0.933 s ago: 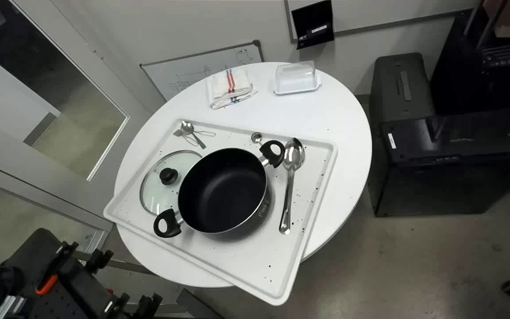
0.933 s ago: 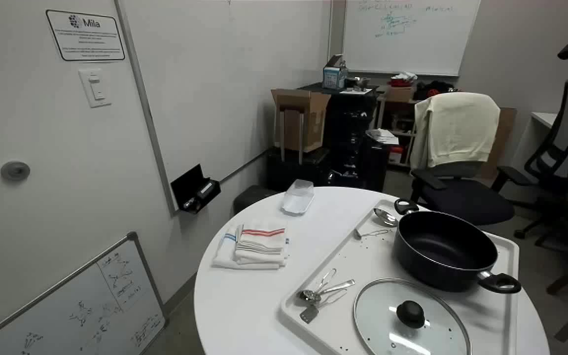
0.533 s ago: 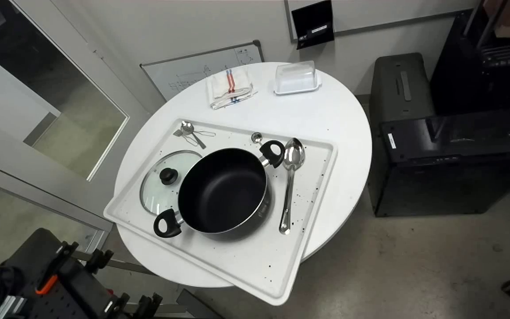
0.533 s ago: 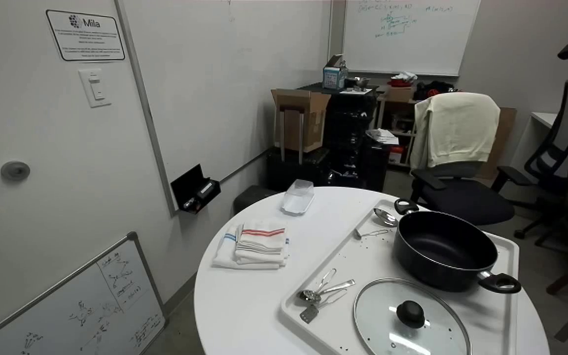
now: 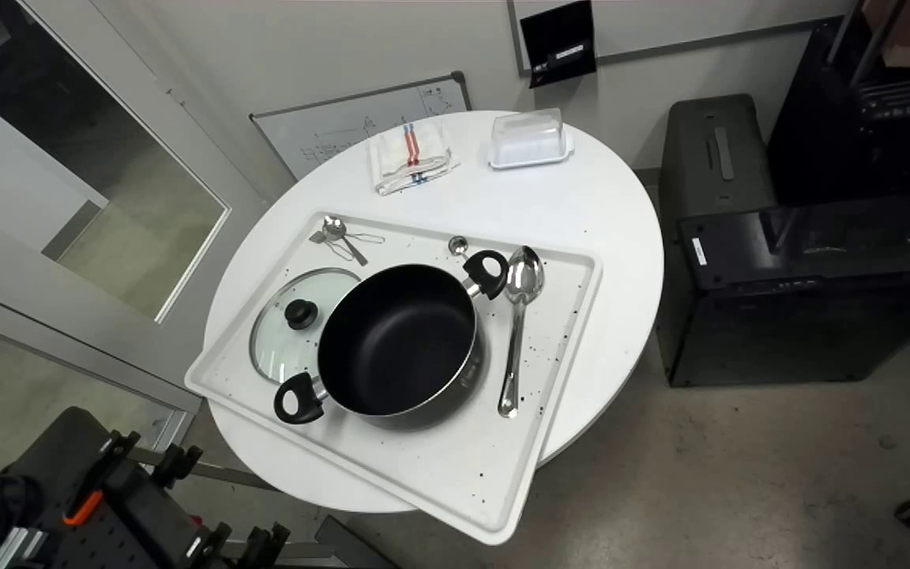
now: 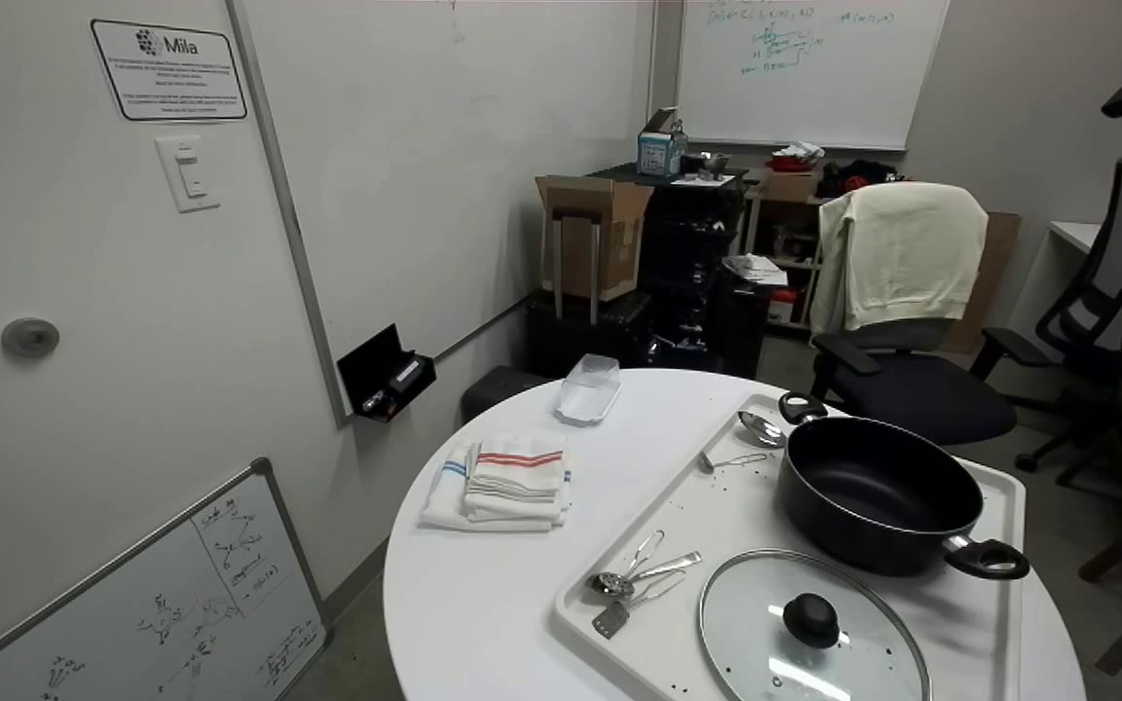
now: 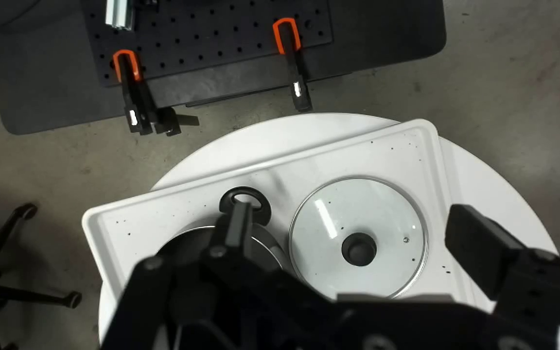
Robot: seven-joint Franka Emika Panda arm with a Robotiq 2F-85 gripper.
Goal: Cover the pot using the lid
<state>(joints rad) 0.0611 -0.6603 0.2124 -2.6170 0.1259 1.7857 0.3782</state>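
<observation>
staying as before: lid (image 7: pixel 358 238) beside pot (image 5: pixel 400 340) on tray (image 5: pixel 431 474)

White table (image 5: pixel 605 205) brightly lit, glare streaking the glass lid (image 7: pixel 359 248), soft shadow beside the pot (image 6: pixel 878 497), gripper (image 7: pixel 350 218) dark, slightly blurred

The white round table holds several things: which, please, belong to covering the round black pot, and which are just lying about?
For the job:
round black pot
round clear glass lid

Just lying about:
long metal spoon
small metal utensils
folded white striped cloths
clear-covered white dish
</observation>
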